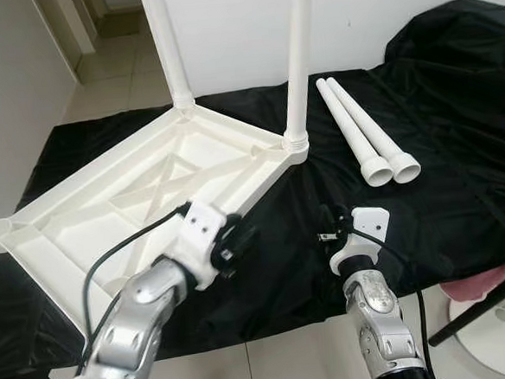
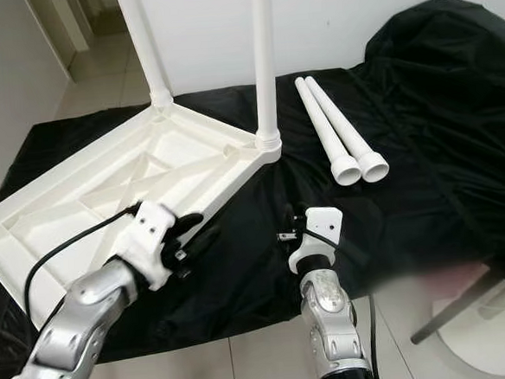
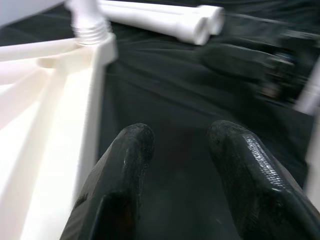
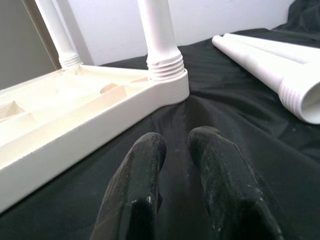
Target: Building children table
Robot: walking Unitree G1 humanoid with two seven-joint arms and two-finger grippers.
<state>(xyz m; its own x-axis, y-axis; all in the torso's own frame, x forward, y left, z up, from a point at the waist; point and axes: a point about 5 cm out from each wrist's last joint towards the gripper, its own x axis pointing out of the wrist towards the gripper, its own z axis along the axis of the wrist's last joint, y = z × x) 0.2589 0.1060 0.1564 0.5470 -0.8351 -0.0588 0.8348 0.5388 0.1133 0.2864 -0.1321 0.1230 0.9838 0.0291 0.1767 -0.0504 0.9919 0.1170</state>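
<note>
A white plastic tabletop (image 1: pixel 261 182) lies upside down on a black cloth (image 1: pixel 427 212). Two white legs stand screwed into it, one at the far corner (image 1: pixel 170 48) and one at the right corner (image 1: pixel 297 65). Two loose white legs (image 1: pixel 366 134) lie side by side on the cloth to the right. My left gripper (image 1: pixel 239 242) hovers open at the tabletop's near right edge, its fingers (image 3: pixel 125 165) over bare cloth. My right gripper (image 1: pixel 331 223) is low over the cloth in front of the right corner leg (image 4: pixel 161 45), partly open and empty.
The black cloth bunches into a heap (image 1: pixel 459 45) at the back right. A white round base (image 1: pixel 492 324), a pink item (image 1: pixel 476 287) and a dark bar stand on the floor at the lower right. Tiled floor and a doorway (image 1: pixel 109 52) lie at the back left.
</note>
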